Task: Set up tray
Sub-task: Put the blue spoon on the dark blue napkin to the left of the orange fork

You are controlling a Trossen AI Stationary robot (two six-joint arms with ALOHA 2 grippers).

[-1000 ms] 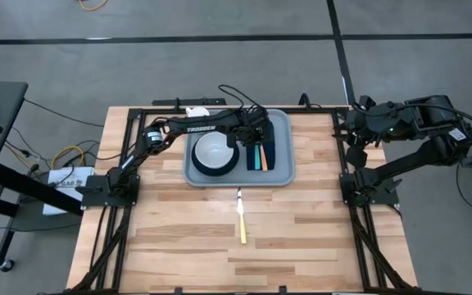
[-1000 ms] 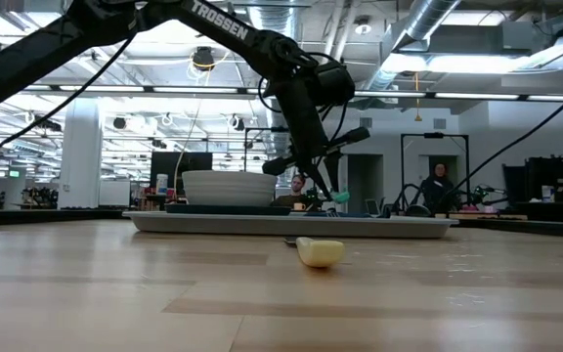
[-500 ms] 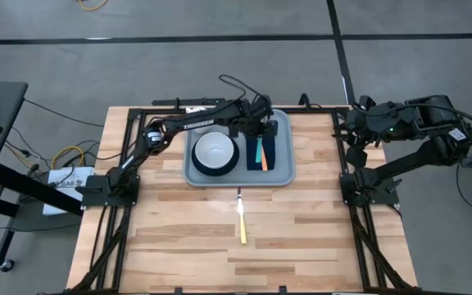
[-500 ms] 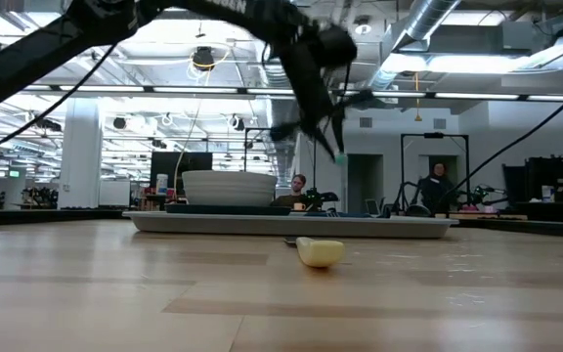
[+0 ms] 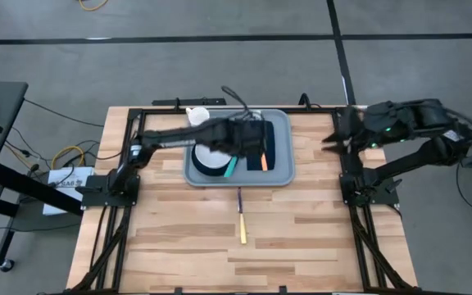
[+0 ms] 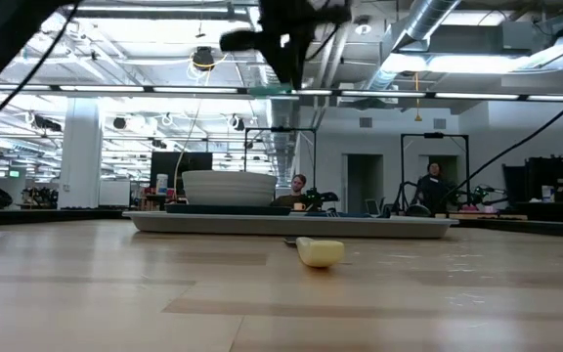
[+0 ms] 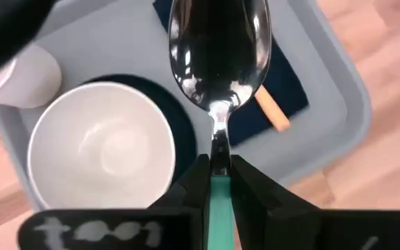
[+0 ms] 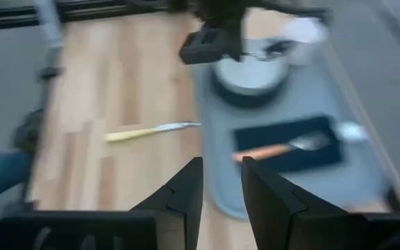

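The tray sits at the far-centre of the wooden table, long side across; on it a dark navy plate w/ a white bowl on top, towards the tray's left half; a dark navy napkin lies on the right half w/ an orange-handled utensil resting on it; a white cup stands at the tray's far-left corner, seen beside the bowl in the left wrist view.

Left gripper is above the tray, over the plate's right edge, fingers clamped on the teal handle of a spoon; the left wrist view shows the two fingers pinching the handle just below the neck, shiny bowl of the spoon sticking out past the fingertips, over the gap between bowl and napkin; in the low view the arm is raised high, well clear of the tray.

Right gripper is moving at the table's right edge, near the far corner, off the tray; its fingers stand a little apart w/ nothing between them.

A yellow-handled knife lies on the bare table just in front of the tray, lengthwise, blade end towards the tray; not touching it, as far as the high view shows.

Two people show in the room beyond, small & far off.
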